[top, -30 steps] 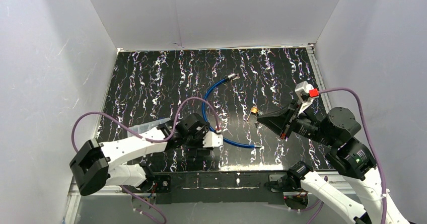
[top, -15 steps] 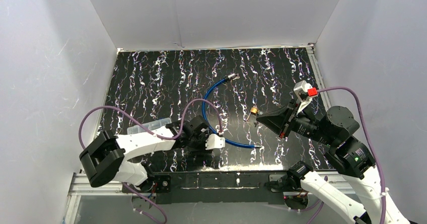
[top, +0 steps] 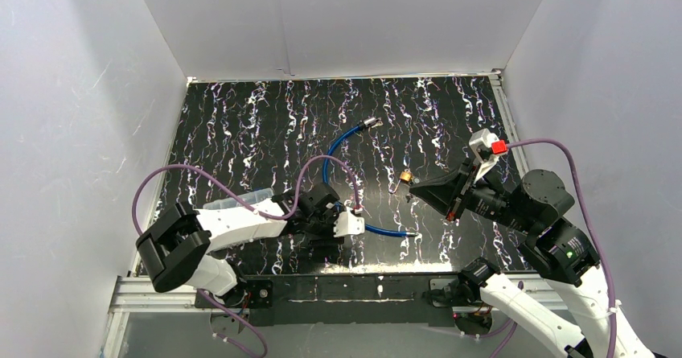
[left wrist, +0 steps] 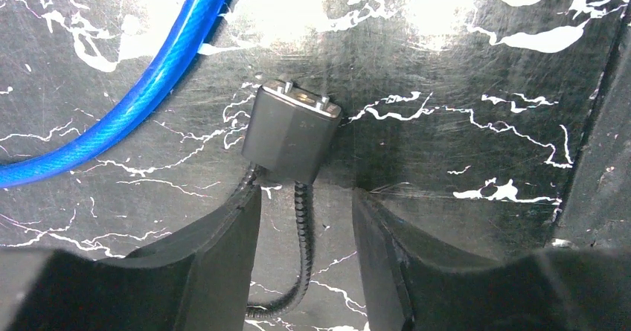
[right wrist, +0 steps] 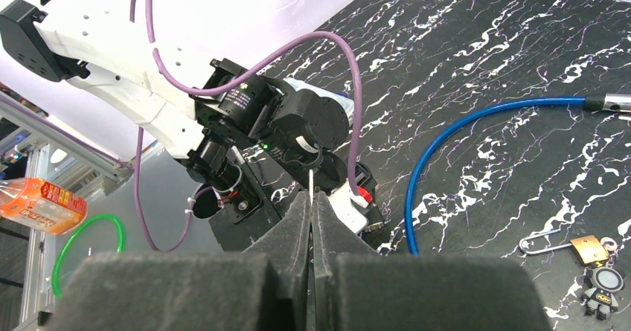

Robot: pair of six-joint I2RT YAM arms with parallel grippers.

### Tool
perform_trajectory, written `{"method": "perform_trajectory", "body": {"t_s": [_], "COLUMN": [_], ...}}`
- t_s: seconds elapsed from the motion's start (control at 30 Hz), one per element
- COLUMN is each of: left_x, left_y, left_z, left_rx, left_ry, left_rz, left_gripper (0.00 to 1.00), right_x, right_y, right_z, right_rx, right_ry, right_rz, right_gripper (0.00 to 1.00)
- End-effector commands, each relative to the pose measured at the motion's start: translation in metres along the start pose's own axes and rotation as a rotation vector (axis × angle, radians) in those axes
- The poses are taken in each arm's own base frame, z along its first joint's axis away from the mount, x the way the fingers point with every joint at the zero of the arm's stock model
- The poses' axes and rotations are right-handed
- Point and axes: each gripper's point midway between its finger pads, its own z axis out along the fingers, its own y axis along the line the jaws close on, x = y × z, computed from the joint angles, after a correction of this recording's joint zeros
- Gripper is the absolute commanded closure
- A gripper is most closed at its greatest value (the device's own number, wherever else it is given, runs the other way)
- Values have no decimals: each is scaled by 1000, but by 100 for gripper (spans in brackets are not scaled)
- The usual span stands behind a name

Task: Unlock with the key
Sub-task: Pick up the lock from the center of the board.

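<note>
A dark grey lock body (left wrist: 292, 139) with a black ribbed cable (left wrist: 301, 249) lies on the black marbled table. My left gripper (left wrist: 305, 227) is open just behind it, a finger on each side of the cable, touching neither. In the top view my left gripper (top: 322, 241) is low by the blue cable (top: 334, 153). My right gripper (top: 413, 187) is shut on a thin silver key (right wrist: 310, 181), which pokes out between the fingertips. It hovers next to a small brass padlock (top: 404, 179), which also shows in the right wrist view (right wrist: 589, 249).
The blue cable (right wrist: 446, 137) curves across the table middle to a metal end (top: 371, 122). A clear plastic piece (top: 245, 199) lies by the left arm. White walls (top: 338, 20) enclose the table. An orange bottle (right wrist: 41, 201) and green ring (right wrist: 85, 249) lie off the table.
My left arm has swung its gripper a little to the right, closer to the blue cable. My right gripper has stayed put, still shut on the key.
</note>
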Motion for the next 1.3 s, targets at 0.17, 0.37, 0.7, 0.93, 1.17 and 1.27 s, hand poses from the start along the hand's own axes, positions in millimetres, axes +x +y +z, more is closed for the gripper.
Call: {"method": "perform_trajectory", "body": {"t_s": [0.17, 0.37, 0.7, 0.93, 1.17, 1.27], "left_x": [8, 6, -23, -101, -144, -150], "left_y": [-9, -10, 3, -4, -20, -29], "left_z": [6, 11, -35, -184, -295, -314], "left_rx": [54, 81, 92, 327, 529, 537], "left_ry": [26, 23, -11, -264, -288, -350], "left_rz": [14, 28, 33, -98, -380, -424], "left_gripper": [59, 98, 100, 100, 100, 100], "right_x": [-9, -10, -12, -12, -30, -34], "right_y": [1, 0, -2, -1, 28, 39], "right_z": [-2, -4, -5, 0, 10, 14], "right_rx": [4, 10, 25, 4, -187, -268], "right_ry": [-39, -41, -45, 25, 34, 47], "right_rz": [-30, -34, -51, -125, -286, -373], "right_gripper": [99, 99, 99, 99, 99, 99]}}
